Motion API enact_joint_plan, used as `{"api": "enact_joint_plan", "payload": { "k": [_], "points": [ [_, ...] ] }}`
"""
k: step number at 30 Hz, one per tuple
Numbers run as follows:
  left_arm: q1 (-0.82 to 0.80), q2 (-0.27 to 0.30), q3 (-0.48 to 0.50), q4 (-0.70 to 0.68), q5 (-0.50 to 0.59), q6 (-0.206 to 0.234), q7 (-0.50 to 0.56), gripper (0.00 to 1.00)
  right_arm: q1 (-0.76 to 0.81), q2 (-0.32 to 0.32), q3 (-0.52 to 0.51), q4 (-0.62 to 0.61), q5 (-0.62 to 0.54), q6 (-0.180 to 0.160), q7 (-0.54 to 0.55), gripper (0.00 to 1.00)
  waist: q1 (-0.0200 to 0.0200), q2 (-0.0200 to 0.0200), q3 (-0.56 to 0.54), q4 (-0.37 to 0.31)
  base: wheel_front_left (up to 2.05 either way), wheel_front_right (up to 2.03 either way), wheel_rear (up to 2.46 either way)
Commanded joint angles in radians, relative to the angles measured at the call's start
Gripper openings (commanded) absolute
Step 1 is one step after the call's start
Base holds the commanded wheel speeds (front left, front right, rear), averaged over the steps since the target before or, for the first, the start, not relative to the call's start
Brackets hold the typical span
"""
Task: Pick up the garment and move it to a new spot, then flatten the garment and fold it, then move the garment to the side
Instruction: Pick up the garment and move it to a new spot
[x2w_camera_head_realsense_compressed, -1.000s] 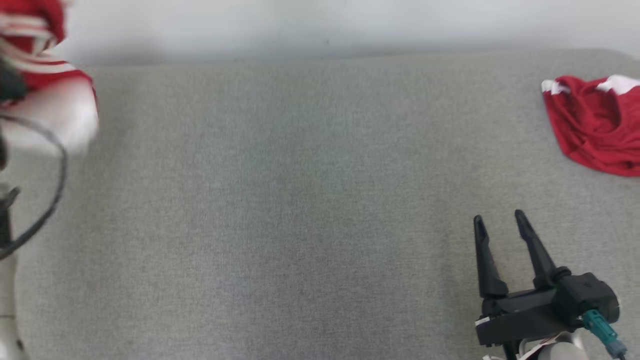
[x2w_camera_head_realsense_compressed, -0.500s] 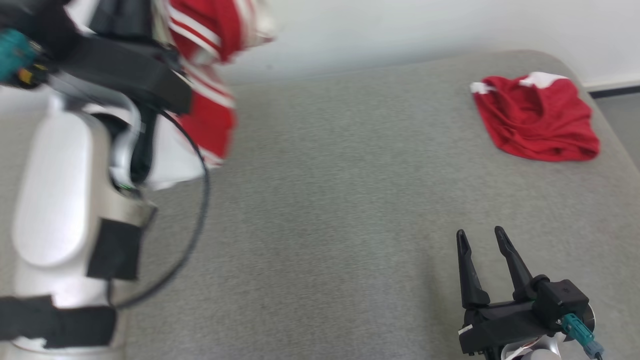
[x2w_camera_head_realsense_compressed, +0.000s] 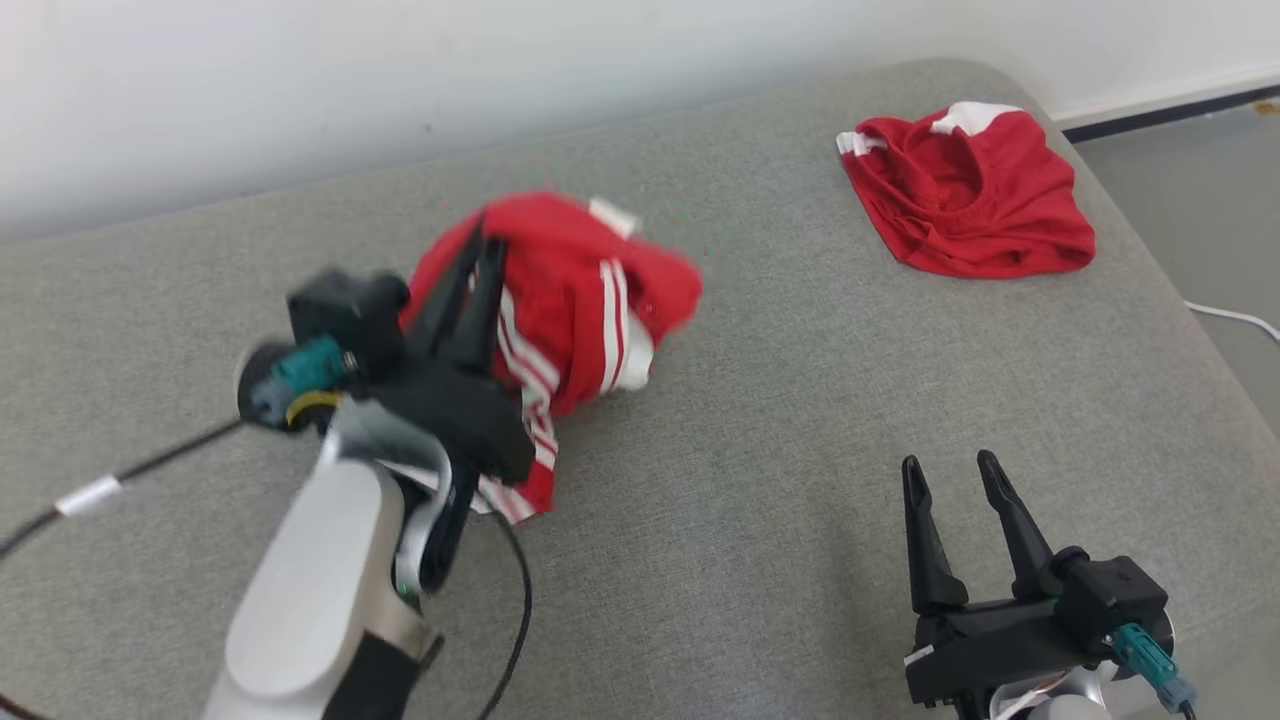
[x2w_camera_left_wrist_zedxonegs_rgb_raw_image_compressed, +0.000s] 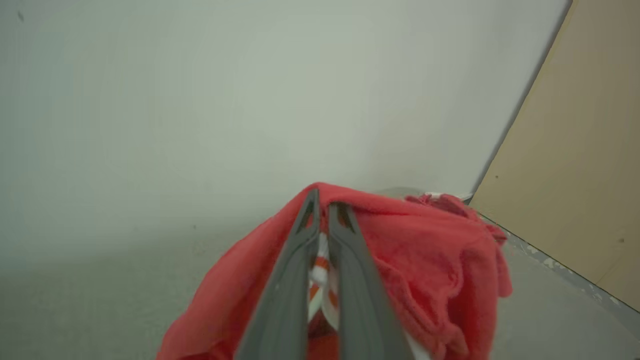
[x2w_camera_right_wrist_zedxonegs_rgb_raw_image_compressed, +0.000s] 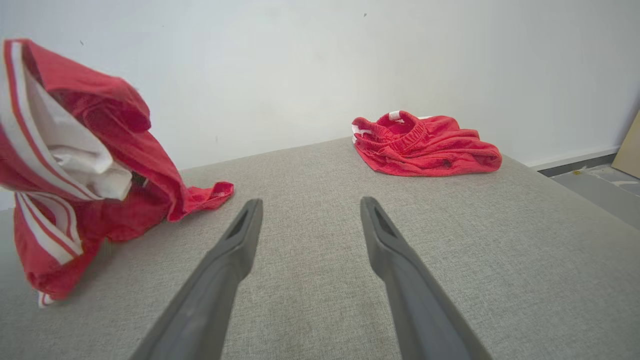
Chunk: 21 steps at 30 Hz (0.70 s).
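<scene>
Garment (x2w_camera_head_realsense_compressed: 590, 290), red with white stripes, clamped in left gripper (x2w_camera_head_realsense_compressed: 487, 240); right gripper (x2w_camera_head_realsense_compressed: 947, 462) wide apart, empty.

Two red garments are in sight: one striped garment (x2w_camera_head_realsense_compressed: 590, 290) with white bands at about 11 o'clock in the head view, and one plain garment (x2w_camera_head_realsense_compressed: 965, 195) with white trim at 2 o'clock. There are two grippers, the left gripper (x2w_camera_head_realsense_compressed: 482, 235) at 10 o'clock and the right gripper (x2w_camera_head_realsense_compressed: 948, 462) at 4 o'clock, each with two dark fingers (x2w_camera_head_realsense_compressed: 928, 540), four in all. There is one grey worktop (x2w_camera_head_realsense_compressed: 780, 420). Cables show: one black cable (x2w_camera_head_realsense_compressed: 150, 465) at 8 o'clock, another at 7 o'clock and one white cable (x2w_camera_head_realsense_compressed: 1235, 317) at 3 o'clock. One tan board (x2w_camera_left_wrist_zedxonegs_rgb_raw_image_compressed: 575, 190) shows at 3 o'clock in the left wrist view.
</scene>
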<state>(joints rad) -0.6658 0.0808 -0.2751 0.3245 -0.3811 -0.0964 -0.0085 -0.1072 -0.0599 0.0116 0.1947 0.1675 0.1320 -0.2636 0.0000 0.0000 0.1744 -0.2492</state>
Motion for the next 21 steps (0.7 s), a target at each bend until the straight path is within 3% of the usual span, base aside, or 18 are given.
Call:
{"api": "enact_joint_plan", "payload": {
  "k": [1,6,7,8,9,17,21],
  "points": [
    [0.047,0.002,-0.004,0.039,-0.004,0.009,-0.021,0.0,-0.014,0.007,0.007,0.003,0.006,-0.002,-0.001,1.0,0.0,0.0,0.019,-0.016,0.0,0.0,0.0],
    [0.133,-0.012,-0.036,0.173,-0.024,0.003,-0.047,0.0,-0.022,0.008,0.015,0.019,0.007,-0.002,-0.001,1.0,0.0,0.0,0.019,-0.016,0.0,0.0,0.0],
    [0.14,-0.013,-0.043,0.196,-0.024,0.001,-0.059,0.4,-0.028,0.008,0.02,0.023,0.007,-0.002,-0.001,1.0,0.0,0.0,0.015,-0.015,0.0,0.0,0.0],
    [0.14,-0.013,-0.043,0.196,-0.024,0.001,-0.059,0.4,-0.028,0.008,0.02,0.023,0.007,-0.002,-0.001,1.0,0.0,0.0,0.015,-0.015,0.0,0.0,0.0],
    [0.144,-0.014,-0.049,0.214,-0.023,0.002,-0.075,1.0,-0.031,0.008,0.023,0.026,0.007,-0.002,-0.001,1.0,0.0,0.0,0.01,-0.014,0.0,0.0,0.0],
    [0.134,-0.021,-0.084,0.193,-0.007,0.002,-0.212,1.0,0.003,-0.004,0.009,0.033,-0.005,-0.002,-0.001,1.0,0.0,0.0,-0.074,0.033,0.0,0.0,0.0],
    [0.169,0.031,-0.069,0.108,0.03,0.04,-0.236,1.0,0.027,-0.01,-0.005,0.027,-0.014,-0.002,-0.001,1.0,0.0,0.0,-0.118,0.077,0.0,0.0,0.0]
  ]
}}
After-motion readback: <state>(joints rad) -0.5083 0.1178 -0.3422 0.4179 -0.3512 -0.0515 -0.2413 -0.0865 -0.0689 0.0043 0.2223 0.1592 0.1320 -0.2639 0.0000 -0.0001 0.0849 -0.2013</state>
